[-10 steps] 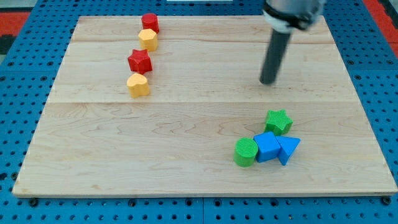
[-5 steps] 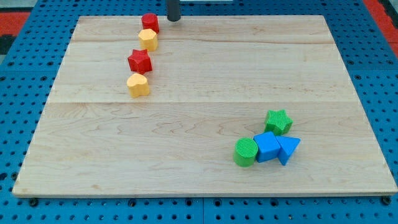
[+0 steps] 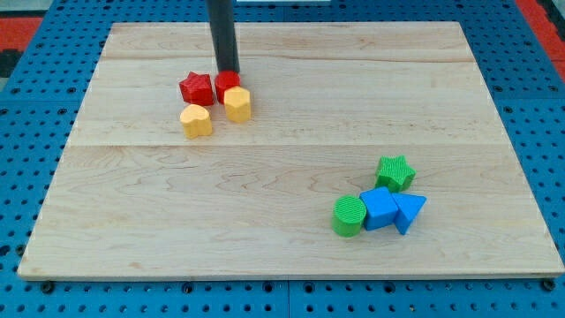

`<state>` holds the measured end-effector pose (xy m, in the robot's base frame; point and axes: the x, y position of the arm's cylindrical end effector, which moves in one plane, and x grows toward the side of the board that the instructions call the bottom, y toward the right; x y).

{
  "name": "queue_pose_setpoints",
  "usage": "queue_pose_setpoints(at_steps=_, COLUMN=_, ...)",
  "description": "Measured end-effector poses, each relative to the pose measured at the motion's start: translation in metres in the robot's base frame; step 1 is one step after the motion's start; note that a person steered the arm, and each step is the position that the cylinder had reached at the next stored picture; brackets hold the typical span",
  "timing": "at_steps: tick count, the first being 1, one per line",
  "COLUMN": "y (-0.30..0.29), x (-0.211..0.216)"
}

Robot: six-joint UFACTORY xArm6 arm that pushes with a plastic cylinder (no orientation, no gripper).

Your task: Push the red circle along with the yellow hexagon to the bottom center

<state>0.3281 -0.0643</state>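
Observation:
The red circle [image 3: 226, 86] sits in the upper left part of the board, with the yellow hexagon [image 3: 237, 103] touching its lower right side. My tip [image 3: 227, 71] rests against the top edge of the red circle, the dark rod rising straight to the view's top. A red star [image 3: 197, 88] lies just left of the red circle, touching or nearly touching it. A yellow heart [image 3: 196, 120] lies below the red star, left of the yellow hexagon.
At the lower right a green star [image 3: 395, 172], a blue cube [image 3: 380, 208], a blue triangle [image 3: 409, 211] and a green cylinder [image 3: 349, 215] huddle together. The wooden board [image 3: 106, 221] lies on a blue pegboard.
My tip swept from the right to the top edge, then came down behind the red circle. The red circle and yellow hexagon slid down beside the red star and yellow heart.

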Motion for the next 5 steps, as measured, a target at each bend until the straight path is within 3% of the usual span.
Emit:
queue_pose_setpoints(at_steps=2, y=0.064, x=0.096)
queue_pose_setpoints(at_steps=3, y=0.054, x=0.042)
queue_pose_setpoints(at_steps=4, y=0.000, x=0.001)
queue_pose_setpoints(at_steps=5, y=-0.017, x=0.029)
